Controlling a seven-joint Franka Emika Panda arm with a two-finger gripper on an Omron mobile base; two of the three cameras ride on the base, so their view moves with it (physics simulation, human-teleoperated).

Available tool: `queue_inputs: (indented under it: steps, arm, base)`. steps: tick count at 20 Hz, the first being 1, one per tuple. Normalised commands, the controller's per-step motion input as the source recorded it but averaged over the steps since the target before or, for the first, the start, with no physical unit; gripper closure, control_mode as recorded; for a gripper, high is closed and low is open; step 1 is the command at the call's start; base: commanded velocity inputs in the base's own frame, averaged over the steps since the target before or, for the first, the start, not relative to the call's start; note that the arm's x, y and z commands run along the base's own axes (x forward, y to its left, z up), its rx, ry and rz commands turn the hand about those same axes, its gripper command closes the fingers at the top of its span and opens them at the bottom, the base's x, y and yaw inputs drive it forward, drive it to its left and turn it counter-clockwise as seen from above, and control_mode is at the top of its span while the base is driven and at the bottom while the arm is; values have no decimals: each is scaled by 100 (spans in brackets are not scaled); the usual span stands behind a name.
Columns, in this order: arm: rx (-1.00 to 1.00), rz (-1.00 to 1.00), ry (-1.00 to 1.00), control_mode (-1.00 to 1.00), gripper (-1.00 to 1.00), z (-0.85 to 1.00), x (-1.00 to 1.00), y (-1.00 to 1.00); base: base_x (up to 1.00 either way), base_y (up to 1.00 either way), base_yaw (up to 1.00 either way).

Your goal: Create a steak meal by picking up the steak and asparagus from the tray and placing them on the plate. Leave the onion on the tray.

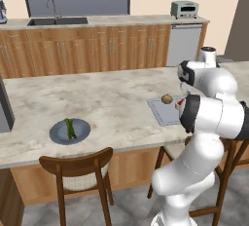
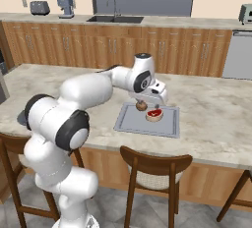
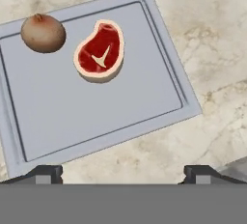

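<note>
Hand view: one steak (image 3: 99, 50) and one onion (image 3: 43, 33) on one tray (image 3: 96, 112), pincer (image 3: 123, 174) spread wide.

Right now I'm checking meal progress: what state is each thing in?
asparagus: lying on the plate
plate: on the counter, holding only the asparagus
steak: lying flat on the tray, untouched
onion: on the tray, beside the steak
tray: holding steak and onion
gripper: jaws open, empty, above the tray
</note>
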Motion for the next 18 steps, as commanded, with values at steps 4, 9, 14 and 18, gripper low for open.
queue_inputs:
  steps: [4,9,14,18]
  arm:
    - [2,0,2,-100,-100,-43,40,-15]
    - [5,0,0,-100,-100,-48,43,-19]
    - [4,0,0,-100,-100,-48,50,-14]
    - [2,0,0,-100,-100,-35,44,-10]
  base:
    - [0,0,0]
    - [0,0,0]
    - [0,0,0]
    - [0,0,0]
